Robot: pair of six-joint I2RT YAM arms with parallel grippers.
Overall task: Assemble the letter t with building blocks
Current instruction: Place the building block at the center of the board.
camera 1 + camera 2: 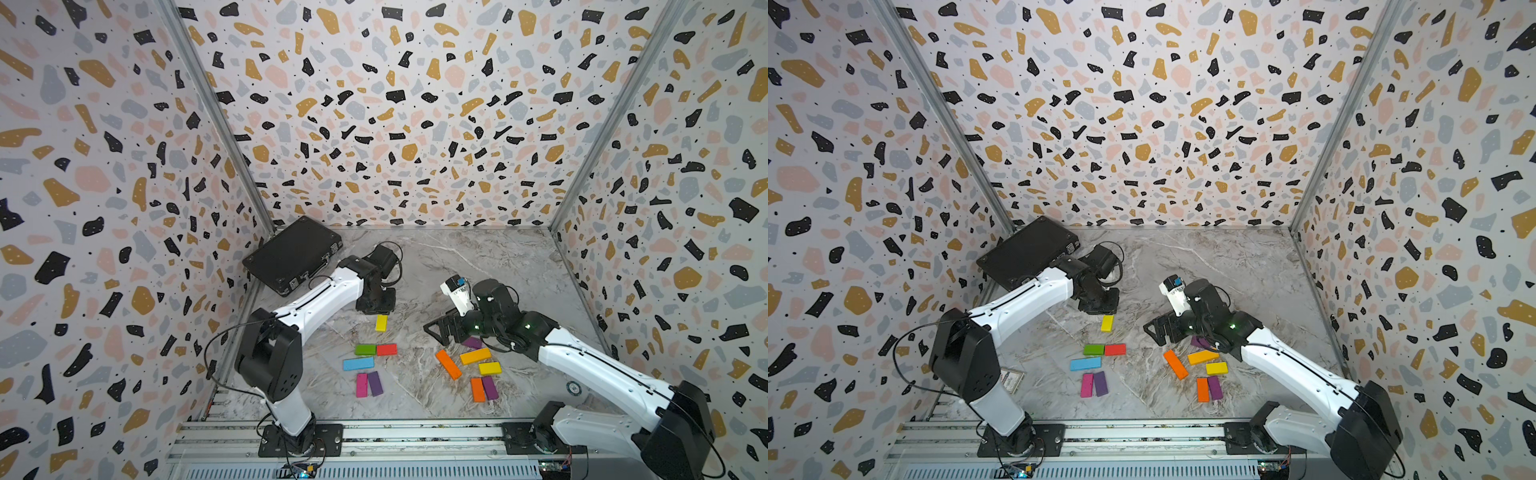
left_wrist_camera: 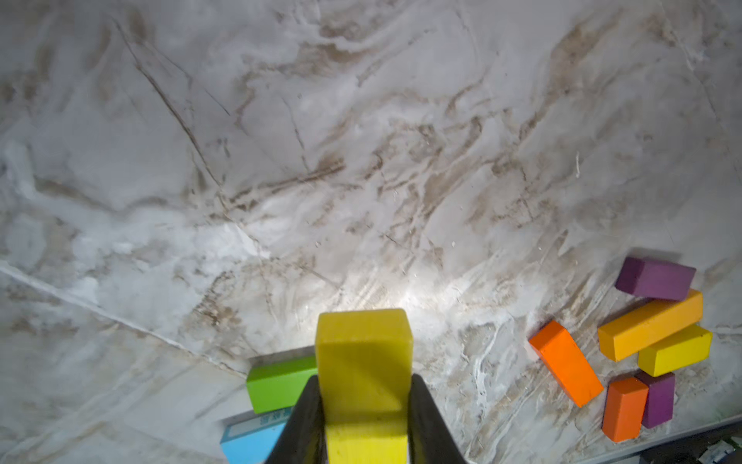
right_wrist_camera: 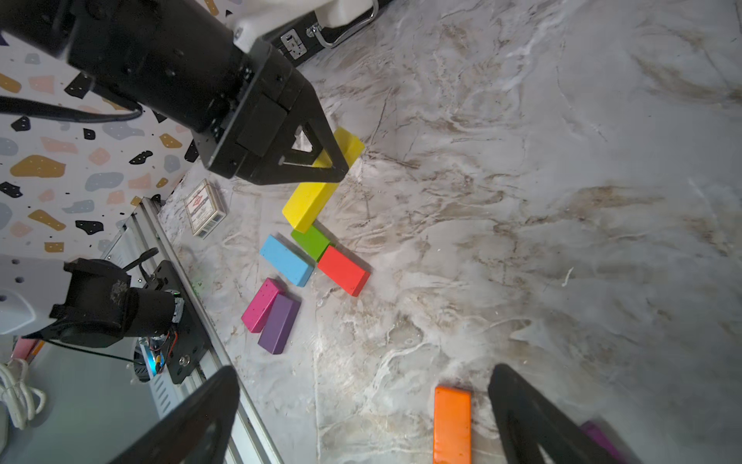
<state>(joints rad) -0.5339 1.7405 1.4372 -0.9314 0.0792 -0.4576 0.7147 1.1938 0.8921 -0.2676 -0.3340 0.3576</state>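
The left gripper point(image 2: 363, 391) is pinching a long yellow painted rectangular block point(image 2: 363, 349) between partly closed jaws, holding it just beyond the short green rectangular block point(image 1: 365, 349), which is lying end to end with a short red block point(image 1: 386, 349). It is probably placing the T's stem. The next move is calling for squaring it against that pair's seam, then letting go. The right gripper point(image 3: 363, 371) is hanging wide open and empty, well to the green block's right.
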